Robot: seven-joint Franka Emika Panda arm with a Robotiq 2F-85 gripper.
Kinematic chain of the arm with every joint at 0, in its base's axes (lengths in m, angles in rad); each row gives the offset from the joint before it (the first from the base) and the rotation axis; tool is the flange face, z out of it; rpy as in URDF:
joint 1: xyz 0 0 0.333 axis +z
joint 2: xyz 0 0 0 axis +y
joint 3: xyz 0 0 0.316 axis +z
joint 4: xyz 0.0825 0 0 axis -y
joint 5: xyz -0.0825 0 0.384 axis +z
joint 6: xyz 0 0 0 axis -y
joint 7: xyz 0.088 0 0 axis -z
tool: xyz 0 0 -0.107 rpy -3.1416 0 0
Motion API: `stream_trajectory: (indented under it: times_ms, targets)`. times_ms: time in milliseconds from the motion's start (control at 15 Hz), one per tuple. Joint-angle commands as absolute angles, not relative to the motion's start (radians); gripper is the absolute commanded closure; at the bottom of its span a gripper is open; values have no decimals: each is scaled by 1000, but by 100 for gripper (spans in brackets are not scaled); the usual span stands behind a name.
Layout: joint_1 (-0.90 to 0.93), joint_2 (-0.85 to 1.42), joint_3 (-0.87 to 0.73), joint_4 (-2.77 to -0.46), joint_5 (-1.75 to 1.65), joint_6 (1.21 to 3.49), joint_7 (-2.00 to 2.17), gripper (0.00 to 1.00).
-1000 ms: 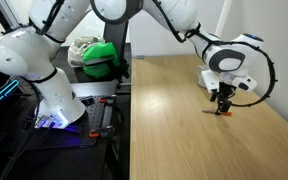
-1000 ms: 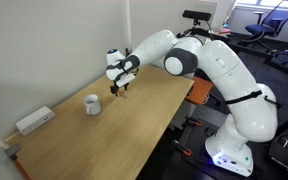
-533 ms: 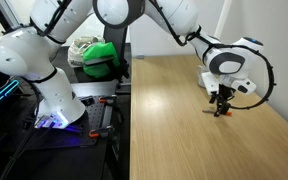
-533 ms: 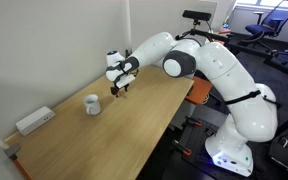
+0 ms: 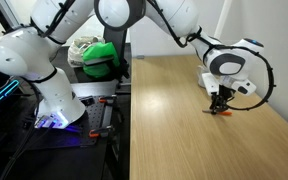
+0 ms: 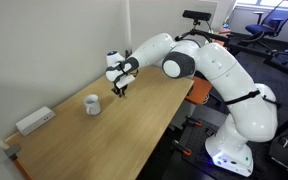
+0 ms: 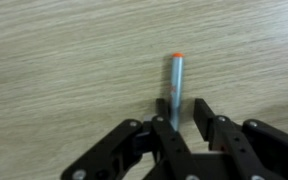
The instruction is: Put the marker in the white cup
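Note:
In the wrist view the marker (image 7: 175, 78) lies flat on the wooden table, a thin stick with an orange far end. My gripper (image 7: 181, 108) is down over its near end. The jaws are narrowed around it: the left finger (image 7: 161, 112) is against the marker, and a small gap remains beside the right finger (image 7: 200, 112). In both exterior views the gripper (image 5: 221, 103) (image 6: 120, 91) points down at the table, with the marker (image 5: 220, 111) showing as a small red streak under it in only one of them. The white cup (image 6: 91, 104) stands upright on the table, some way from the gripper.
A flat white rectangular block (image 6: 34, 121) lies at the table end beyond the cup. A green object (image 5: 101, 56) sits off the table by the robot base. The table edge (image 5: 130, 120) runs along the base side. Office chairs (image 6: 280, 25) stand behind the robot.
The jaws have narrowed from wide open to close around the marker. The arm has come down a little and the marker has stayed in place.

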State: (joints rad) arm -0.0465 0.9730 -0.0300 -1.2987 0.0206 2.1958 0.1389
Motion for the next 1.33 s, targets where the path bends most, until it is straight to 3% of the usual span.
stream_trajectory:
  times_ms: [0, 67, 1267]
  targets:
    - [-54, 986, -26, -1258, 36, 2150, 116, 95]
    - [-54, 983, -27, -1260, 36, 2151, 118, 100]
    - [-12, 625, -81, -1560, -39, 2272, 152, 97]
